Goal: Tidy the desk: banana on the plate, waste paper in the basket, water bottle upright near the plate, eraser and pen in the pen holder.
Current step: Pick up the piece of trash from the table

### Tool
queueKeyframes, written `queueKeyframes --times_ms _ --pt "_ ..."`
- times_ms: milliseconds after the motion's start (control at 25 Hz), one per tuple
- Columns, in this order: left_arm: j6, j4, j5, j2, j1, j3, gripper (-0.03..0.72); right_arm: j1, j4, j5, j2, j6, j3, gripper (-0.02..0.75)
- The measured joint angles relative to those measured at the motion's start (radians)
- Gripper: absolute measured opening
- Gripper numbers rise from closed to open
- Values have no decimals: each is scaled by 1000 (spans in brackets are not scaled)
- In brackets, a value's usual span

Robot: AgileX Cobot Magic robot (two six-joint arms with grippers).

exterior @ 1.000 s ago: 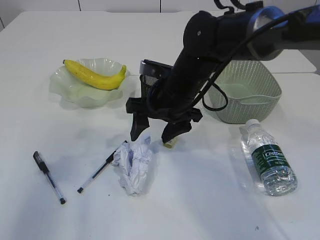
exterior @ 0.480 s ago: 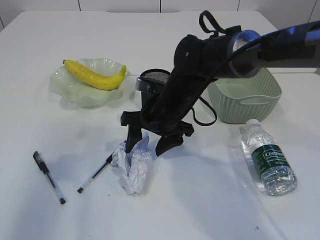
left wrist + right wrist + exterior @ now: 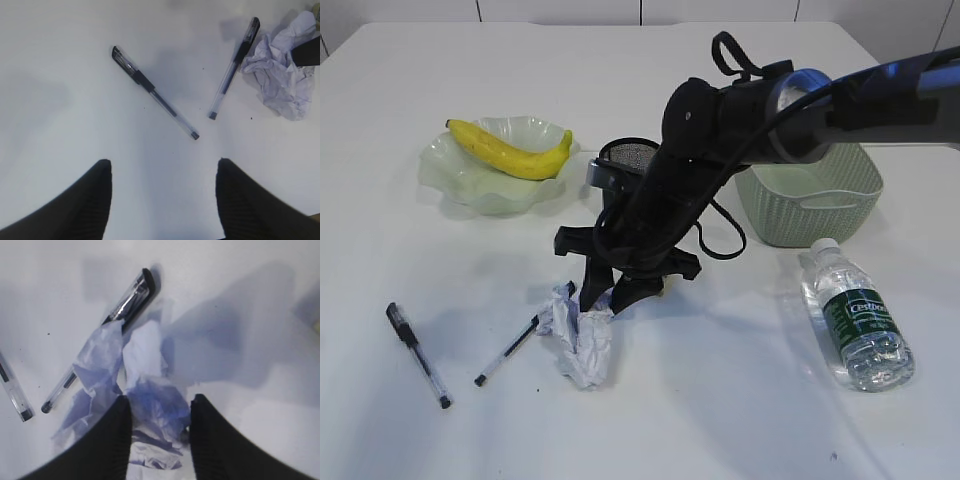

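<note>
You see the banana [image 3: 510, 152] lying in the plate [image 3: 455, 178] toward the far left of the desk [image 3: 720, 400]. Near the front left lie two pens — one [image 3: 417, 354] closer to the left edge, the other [image 3: 516, 346] touching the waste paper [image 3: 582, 345]. Your left gripper [image 3: 162, 200] hangs wide apart with nothing between its fingers, above bare desk near the pens. Your right gripper [image 3: 159, 432] is down on the waste paper, its fingers pinching the wad between them. The pen holder [image 3: 625, 155] stands behind that arm — mostly hidden. The basket [image 3: 820, 205] sits far right, and the water bottle [image 3: 855, 318] lies on its side before it.
</note>
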Motion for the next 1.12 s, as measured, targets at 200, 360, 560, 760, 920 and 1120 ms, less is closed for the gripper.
queueKeyframes --times_ms 200,360,560,760,920,1120 --pt "0 0 0 0 0 0 460 0 4 4 0 0 0 41" --pt "0 0 0 0 0 0 460 0 6 8 0 0 0 -10" --pt "0 0 0 0 0 0 460 0 6 37 0 -4 0 -10" --pt "0 0 2 0 0 0 460 0 4 82 -20 -43 0 -10" --pt "0 0 5 0 0 0 460 0 -2 105 -68 -65 0 -10" --pt "0 10 5 0 0 0 460 0 -52 137 -117 -75 0 -10"
